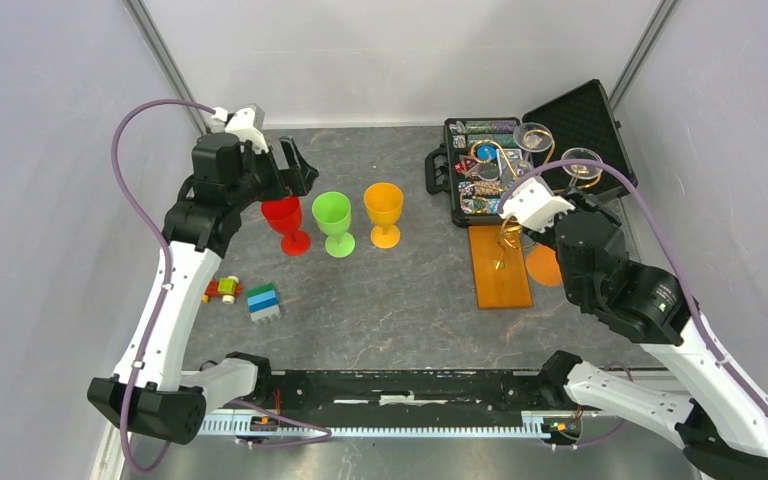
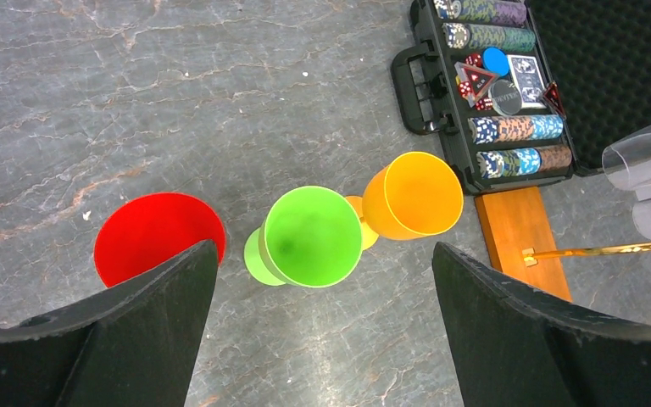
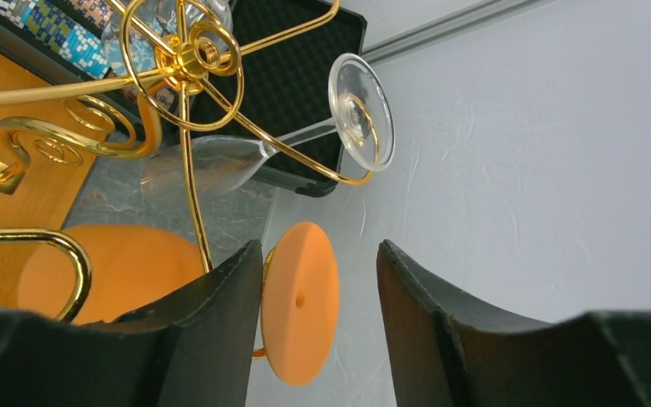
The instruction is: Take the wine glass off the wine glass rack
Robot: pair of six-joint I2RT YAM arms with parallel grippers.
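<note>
Top view: the right gripper [image 1: 526, 238] is down at the wine glass rack [image 1: 500, 278], on the right of the table in front of the black poker-chip case [image 1: 580, 115]. The orange wine glass [image 1: 543, 266] hangs just beside the rack's wooden base. Two clear wine glasses [image 1: 533, 135] hang further back. Risk as I judge it: the rack looks light, so pulling the glass up or sideways instead of along its wire arm could drag or tip the whole stand. That would swing the clear ones. I can't read the right jaws from here. The left gripper [image 1: 295, 165] is spread wide above the red goblet [image 1: 285, 215] and holds nothing.

Left wrist: the left gripper [image 2: 322, 250] is fully wide and touches nothing. The red goblet [image 2: 157, 233], green goblet [image 2: 314, 233] and yellow-orange goblet [image 2: 414, 203] stand below it. It is well apart from the rack, so I see no hazard there.

Right wrist: the right gripper [image 3: 318, 250] stands partly open. The round foot of the orange wine glass [image 3: 301, 301] sits between the fingers, against or just beside one finger [image 3: 220, 305]. There is a clear gap to the other finger, so I call it not gripped yet. The bowl lies sideways behind a gold curl. Risks:
- The thin foot could slip or twist out of a pinch on its edge.
- The stem could snag in the curled arm of the rack [image 3: 182, 59] on the way out.
- The clear wine glass [image 3: 212, 165] hangs close above and could get knocked.
</note>
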